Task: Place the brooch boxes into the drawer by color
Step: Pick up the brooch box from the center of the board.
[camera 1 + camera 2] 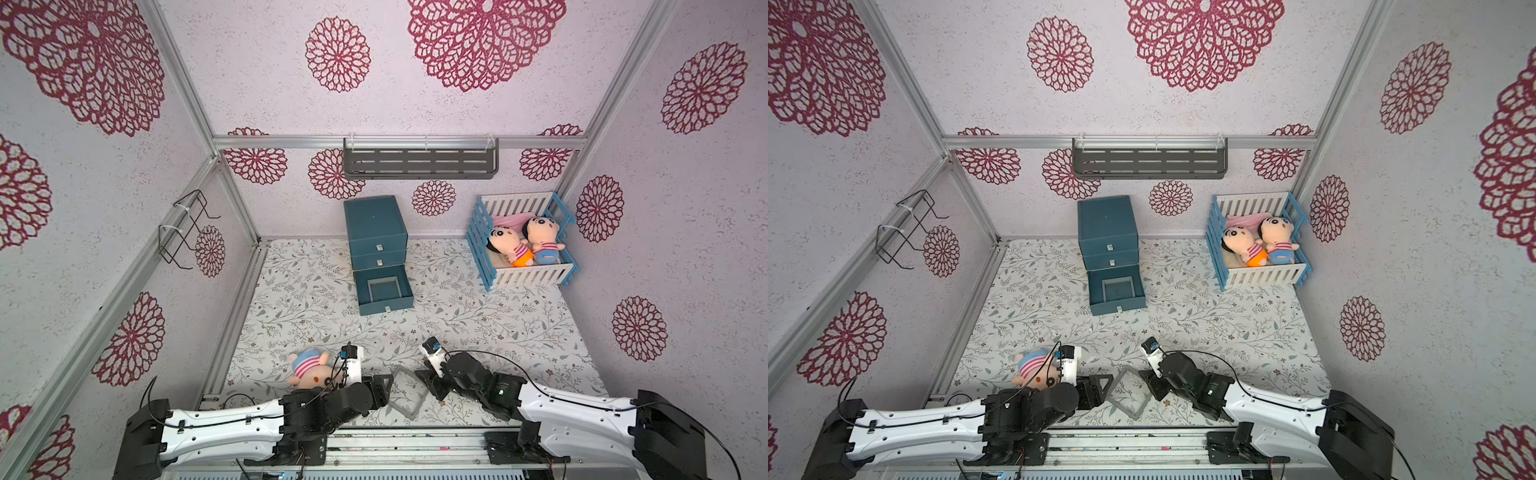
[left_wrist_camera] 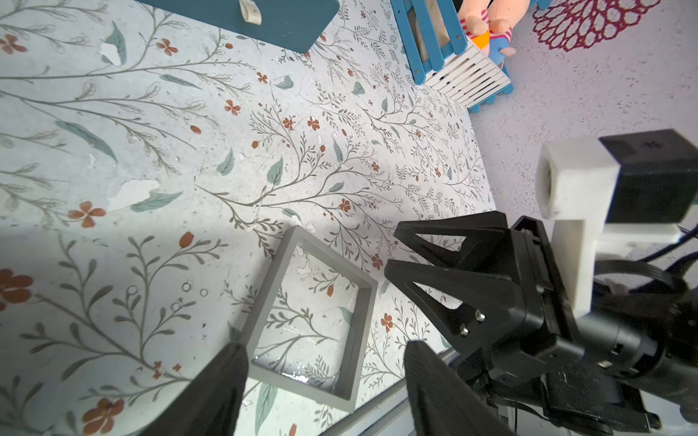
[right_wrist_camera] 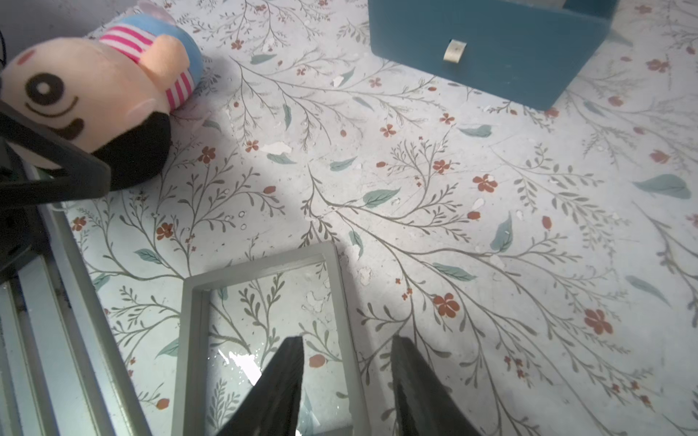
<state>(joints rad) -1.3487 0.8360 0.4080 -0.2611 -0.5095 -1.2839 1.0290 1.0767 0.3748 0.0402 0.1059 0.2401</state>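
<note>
Probably light, stiff and slick, with a fragile clear centre, best pinched across a rail: grey brooch box (image 1: 409, 392) lying flat at the near edge of the table (image 1: 478, 332), apart from the open bottom drawer (image 1: 386, 305), between wide-spread left gripper (image 2: 325, 345) and half-open right gripper (image 3: 347, 338) straddling one rail.

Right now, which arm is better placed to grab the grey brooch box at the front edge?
Right. The right fingers straddle one rail of the grey brooch box, likely ready to close. The left fingers stand wide on either side of it, gripping nothing.
</note>
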